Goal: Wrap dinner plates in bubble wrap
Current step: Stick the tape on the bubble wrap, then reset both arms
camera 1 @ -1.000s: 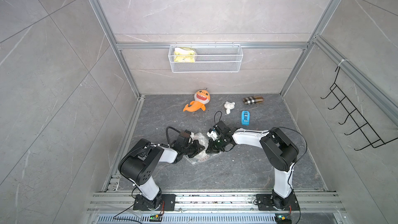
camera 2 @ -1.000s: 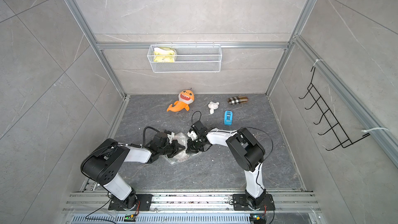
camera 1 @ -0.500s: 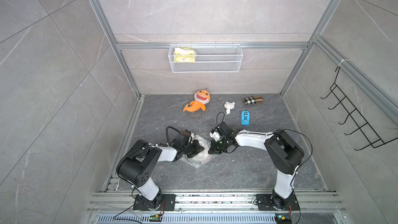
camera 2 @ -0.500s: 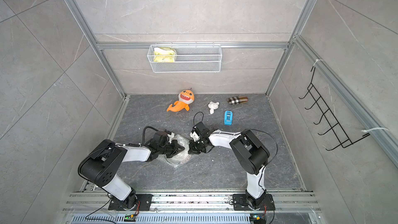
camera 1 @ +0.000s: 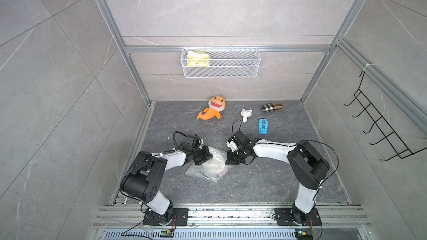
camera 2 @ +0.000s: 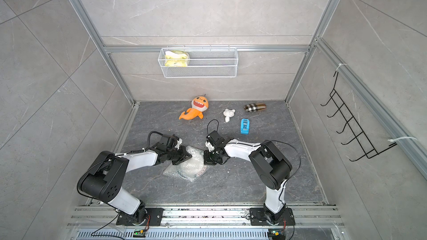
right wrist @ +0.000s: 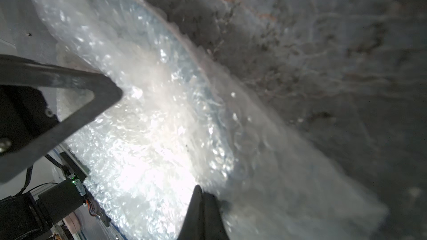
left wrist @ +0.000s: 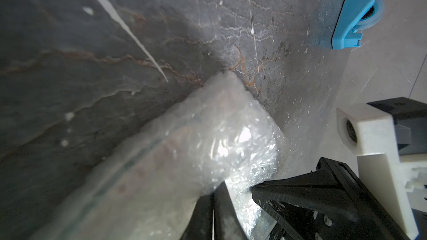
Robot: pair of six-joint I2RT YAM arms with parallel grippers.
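Right gripper has slid to the right onto the right-hand rim of the plate — fingers together, film caught or not I cannot tell. Left gripper clamps the bubble wrap draped over the plate, flat between the 2 grippers; its rim lies covered near the right one too.

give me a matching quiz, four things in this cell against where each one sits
Things:
1 dinner plate
2 orange shark toy
3 blue tape dispenser
4 yellow cloth

Places:
A in the wire basket on the back wall
B under the bubble wrap
C floor near the back wall, on the robot's left of the white figurine
D floor, on the robot's right of the white figurine

Pairs: 1-B, 2-C, 3-D, 4-A
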